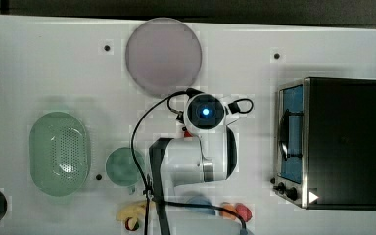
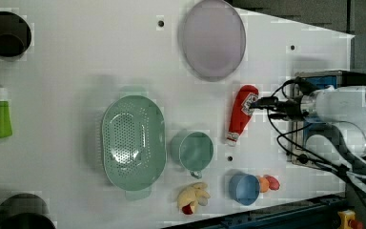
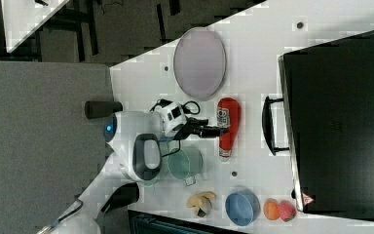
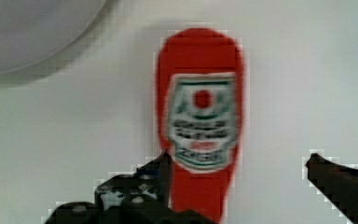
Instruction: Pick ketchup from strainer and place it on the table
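A: While the table point(image 2: 76, 71) spans the whole scene, what's on it?
B: Strainer point(image 2: 133, 141) sits w/ nothing inside, green cup point(image 2: 192, 150) just beside it.
A: Ketchup point(image 2: 241, 114)?
B: Lying flat on the table, btwn cup & lilac plate point(image 2: 212, 38).
A: Gripper point(image 4: 237, 168)?
B: Fingers spread wide either side of the bottle, not pinching it.

White table point(image 2: 76, 71) bearing ketchup point(image 2: 240, 114), strainer point(image 2: 133, 140)

The ketchup point(image 4: 199, 126) bottle has a white label point(image 4: 202, 122) with a red dot and green edges. Its words are too blurry to read.
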Controlling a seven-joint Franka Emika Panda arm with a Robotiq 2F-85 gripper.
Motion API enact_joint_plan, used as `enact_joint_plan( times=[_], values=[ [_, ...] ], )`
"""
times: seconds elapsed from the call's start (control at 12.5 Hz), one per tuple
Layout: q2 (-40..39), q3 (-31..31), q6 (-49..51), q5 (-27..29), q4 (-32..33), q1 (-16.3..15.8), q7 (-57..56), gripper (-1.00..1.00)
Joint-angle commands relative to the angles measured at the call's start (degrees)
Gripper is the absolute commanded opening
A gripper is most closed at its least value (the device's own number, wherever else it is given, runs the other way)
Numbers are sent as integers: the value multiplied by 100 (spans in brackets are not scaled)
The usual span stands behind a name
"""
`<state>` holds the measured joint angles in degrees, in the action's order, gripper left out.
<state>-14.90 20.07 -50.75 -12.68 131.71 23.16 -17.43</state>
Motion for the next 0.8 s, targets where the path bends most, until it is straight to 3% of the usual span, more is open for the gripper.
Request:
enact_joint_plan(
  times=[0.08, 0.4, 0.8],
  values=[
    [626, 71, 462, 333, -672, -11, 260, 100],
    [1042, 107, 2030, 1346, -1826, -10, 556, 100],
    [1104, 124, 3721, 1330, -3444, -30, 1153, 100]
  ],
)
